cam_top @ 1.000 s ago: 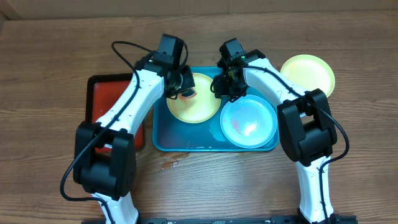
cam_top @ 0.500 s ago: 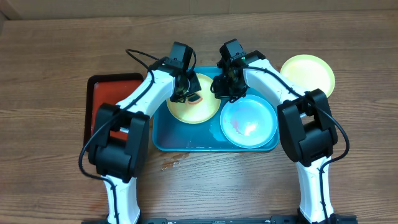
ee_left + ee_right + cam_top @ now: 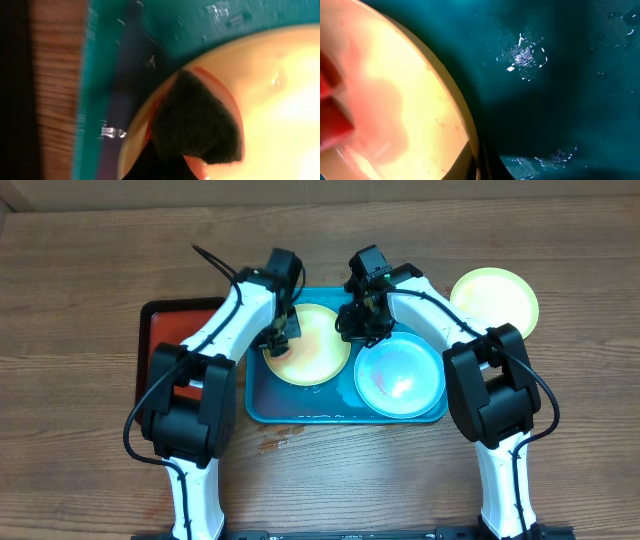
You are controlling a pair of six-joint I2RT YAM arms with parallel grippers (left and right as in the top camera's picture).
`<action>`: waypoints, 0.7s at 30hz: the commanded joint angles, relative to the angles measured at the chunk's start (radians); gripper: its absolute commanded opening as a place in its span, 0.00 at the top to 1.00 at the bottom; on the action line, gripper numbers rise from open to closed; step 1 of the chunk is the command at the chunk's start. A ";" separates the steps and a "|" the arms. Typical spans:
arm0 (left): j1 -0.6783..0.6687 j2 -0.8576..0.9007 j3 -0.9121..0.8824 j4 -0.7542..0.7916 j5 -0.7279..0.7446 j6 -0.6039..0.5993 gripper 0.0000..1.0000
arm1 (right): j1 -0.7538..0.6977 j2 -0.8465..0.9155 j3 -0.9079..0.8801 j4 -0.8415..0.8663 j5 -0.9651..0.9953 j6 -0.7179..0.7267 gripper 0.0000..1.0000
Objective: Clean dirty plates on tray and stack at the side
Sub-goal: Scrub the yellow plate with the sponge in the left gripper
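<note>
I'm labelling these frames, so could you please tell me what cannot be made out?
Left gripper, open or shut: overhead, its wrist covers it; left wrist view, the dark fibrous scrubbing pad hides it.
Right gripper, open or shut: overhead, wrist covers it; right wrist view, bottom edge cuts it off.
Red patch on the lime-green round plastic plate: right wrist view, blurred.

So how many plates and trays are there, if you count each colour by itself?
Green plates: 2
Blue plate: 1
Blue tray: 1
Red tray: 1
Total: 5
</note>
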 commanded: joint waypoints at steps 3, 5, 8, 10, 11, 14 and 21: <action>0.002 0.007 0.130 -0.023 0.075 0.030 0.96 | -0.007 0.024 -0.035 -0.007 0.056 0.002 0.95; 0.001 0.009 0.127 -0.016 0.201 0.030 0.96 | -0.007 0.024 -0.035 -0.005 0.056 0.002 0.95; -0.008 0.023 0.106 -0.010 0.322 0.028 0.96 | -0.007 0.024 -0.035 0.000 0.056 0.002 0.95; -0.018 0.034 0.088 -0.011 0.350 0.026 0.96 | -0.007 0.024 -0.035 0.002 0.056 0.002 0.95; -0.024 0.042 0.077 -0.011 0.364 0.026 0.96 | -0.007 0.024 -0.035 0.003 0.056 0.002 0.95; -0.047 0.063 0.039 -0.016 0.370 0.027 0.96 | -0.007 0.024 -0.035 0.004 0.056 0.002 0.95; -0.050 0.068 -0.004 -0.072 0.126 0.052 0.96 | -0.007 0.024 -0.035 0.003 0.056 0.002 0.95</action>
